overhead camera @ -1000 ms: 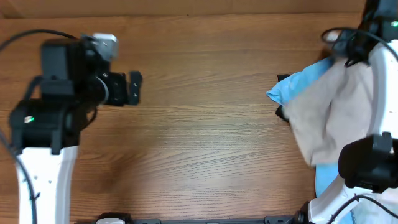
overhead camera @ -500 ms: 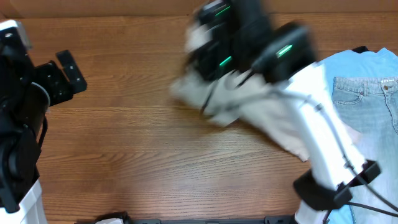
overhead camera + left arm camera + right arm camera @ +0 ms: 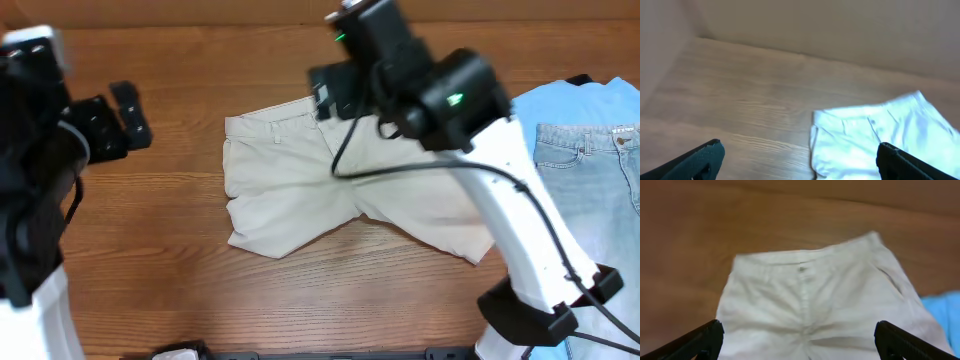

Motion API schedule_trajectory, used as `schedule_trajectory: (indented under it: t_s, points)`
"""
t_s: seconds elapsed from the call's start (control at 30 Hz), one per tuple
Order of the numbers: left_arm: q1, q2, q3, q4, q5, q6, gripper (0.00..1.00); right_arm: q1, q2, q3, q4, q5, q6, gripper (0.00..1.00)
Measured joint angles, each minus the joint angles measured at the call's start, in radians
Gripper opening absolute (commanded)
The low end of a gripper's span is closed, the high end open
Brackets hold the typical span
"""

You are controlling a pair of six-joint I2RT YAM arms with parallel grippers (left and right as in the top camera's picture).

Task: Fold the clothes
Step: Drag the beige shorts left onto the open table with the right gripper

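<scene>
Shorts lie spread on the surface.
Right end effector hangs apart and empty above the waistband; left end effector, also apart, sits well clear.

At my right I record pale blue denim jeans lying on a light blue cotton T-shirt, both on the brown wood-grain table.

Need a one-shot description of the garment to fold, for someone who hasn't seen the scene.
On the wooden table, look at the middle, left of the clothes at the right edge. The shorts lie spread out there alone, waistband toward the top of the overhead view. They are pale beige, unlike the light blue T-shirt and the pale blue jeans lying on it.
</scene>
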Motion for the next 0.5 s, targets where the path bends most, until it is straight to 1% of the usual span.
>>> schedule_trajectory:
  t_s: [0.03,0.07,0.17,0.27,0.37,0.4,0.43,0.47,0.5]
  points:
    - [-0.004,0.03,0.002,0.014,0.018,0.021,0.94,-0.03,-0.007,0.0,-0.014,0.0,0.034,1.0]
    - [-0.006,0.062,0.003,0.032,0.035,0.039,1.0,-0.06,-0.013,0.0,-0.028,-0.003,0.072,1.0]
    - [-0.011,0.182,0.003,0.078,0.103,0.07,1.0,-0.161,-0.025,0.006,-0.06,-0.038,0.145,1.0]
    - [-0.013,0.291,0.003,0.123,0.179,0.083,1.0,-0.246,-0.027,0.008,-0.095,-0.082,0.179,1.0]
    - [-0.032,0.417,0.004,0.125,0.231,0.107,0.89,-0.317,-0.027,0.007,-0.126,-0.114,0.199,1.0]
    - [-0.042,0.466,0.004,0.12,0.243,0.119,0.88,-0.339,-0.027,0.008,-0.138,-0.126,0.202,1.0]
    - [-0.05,0.504,0.005,0.116,0.249,0.132,0.91,-0.352,-0.027,0.008,-0.15,-0.132,0.205,1.0]
    - [-0.061,0.554,0.005,0.11,0.252,0.15,0.97,-0.369,-0.027,0.008,-0.166,-0.14,0.206,1.0]
    - [-0.072,0.607,0.005,0.109,0.256,0.163,1.0,-0.379,-0.027,0.008,-0.18,-0.143,0.208,1.0]
